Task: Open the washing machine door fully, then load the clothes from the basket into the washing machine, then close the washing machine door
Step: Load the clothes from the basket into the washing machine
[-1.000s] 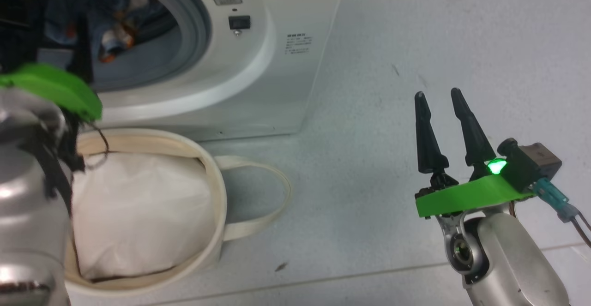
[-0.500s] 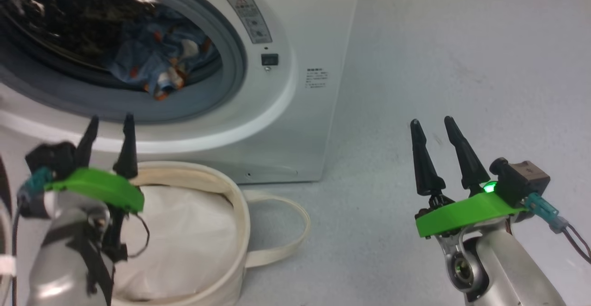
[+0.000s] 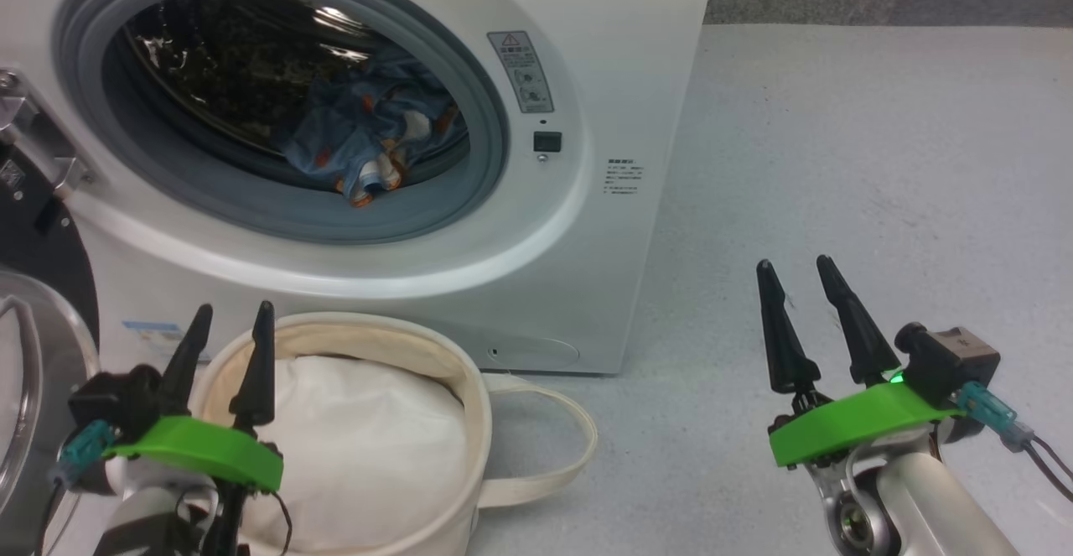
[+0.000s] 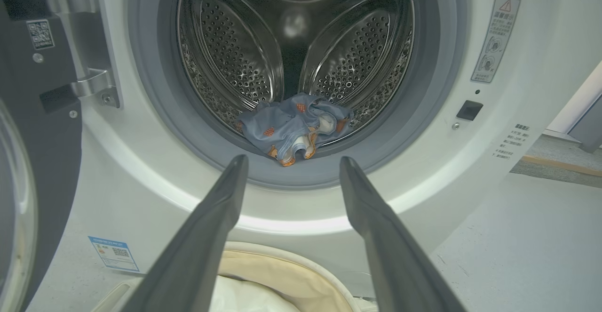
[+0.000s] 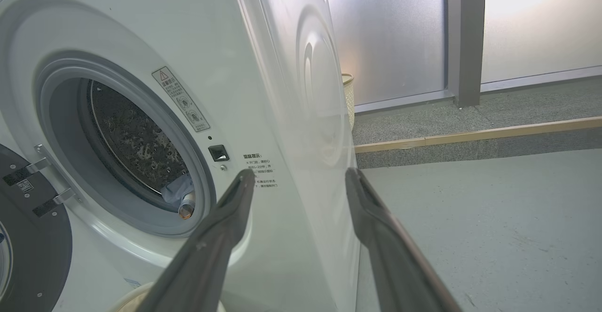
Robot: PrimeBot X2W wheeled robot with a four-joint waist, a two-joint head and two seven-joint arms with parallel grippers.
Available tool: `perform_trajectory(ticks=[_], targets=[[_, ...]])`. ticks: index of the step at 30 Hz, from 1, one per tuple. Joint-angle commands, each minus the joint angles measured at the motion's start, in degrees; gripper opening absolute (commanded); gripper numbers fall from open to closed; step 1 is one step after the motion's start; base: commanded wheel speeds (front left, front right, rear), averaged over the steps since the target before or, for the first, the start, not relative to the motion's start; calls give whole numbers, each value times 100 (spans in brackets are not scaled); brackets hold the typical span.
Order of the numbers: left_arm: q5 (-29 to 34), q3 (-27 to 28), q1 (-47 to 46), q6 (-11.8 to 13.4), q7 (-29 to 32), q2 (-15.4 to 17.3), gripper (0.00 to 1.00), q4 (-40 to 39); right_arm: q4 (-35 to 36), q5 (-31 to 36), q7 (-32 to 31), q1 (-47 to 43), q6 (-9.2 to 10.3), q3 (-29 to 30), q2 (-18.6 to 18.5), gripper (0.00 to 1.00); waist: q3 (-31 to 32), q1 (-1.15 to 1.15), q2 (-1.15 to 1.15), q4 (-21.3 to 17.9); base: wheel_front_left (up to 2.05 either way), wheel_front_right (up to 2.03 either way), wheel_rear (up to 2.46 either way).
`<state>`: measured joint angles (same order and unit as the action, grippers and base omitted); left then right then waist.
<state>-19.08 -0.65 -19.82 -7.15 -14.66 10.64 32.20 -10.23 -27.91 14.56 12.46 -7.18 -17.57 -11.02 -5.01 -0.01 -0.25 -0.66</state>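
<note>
Inside one washing machine [image 3: 603, 53], one clothes bundle [image 3: 369, 141]; one basket [image 3: 377, 331]

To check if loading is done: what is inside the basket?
A white cloth fills the basket. Whatever may lie under the cloth is covered, so I cannot tell.

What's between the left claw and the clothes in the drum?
Head view: washing machine's white front, then grey rubber ring, between left claw and clothes.
</note>
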Motion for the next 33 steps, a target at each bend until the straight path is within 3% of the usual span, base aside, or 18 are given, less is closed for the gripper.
perform_trajectory(ticks=[1,10,33], targets=[[-77,237,-90,-33,-33,139,100,-235,159,-35,44,-25,-31,-110,-56,100,30,1,0,44,0,0,0],[-112,310,162,-34,-33,88,100,-474,178,-88,44,-97,-31,-101,-227,100,116,1,0,153,0,0,0],[-210,295,87,-34,-34,152,100,-584,203,-10,44,-31,-31,49,-142,100,-44,1,0,42,0,0,0]])
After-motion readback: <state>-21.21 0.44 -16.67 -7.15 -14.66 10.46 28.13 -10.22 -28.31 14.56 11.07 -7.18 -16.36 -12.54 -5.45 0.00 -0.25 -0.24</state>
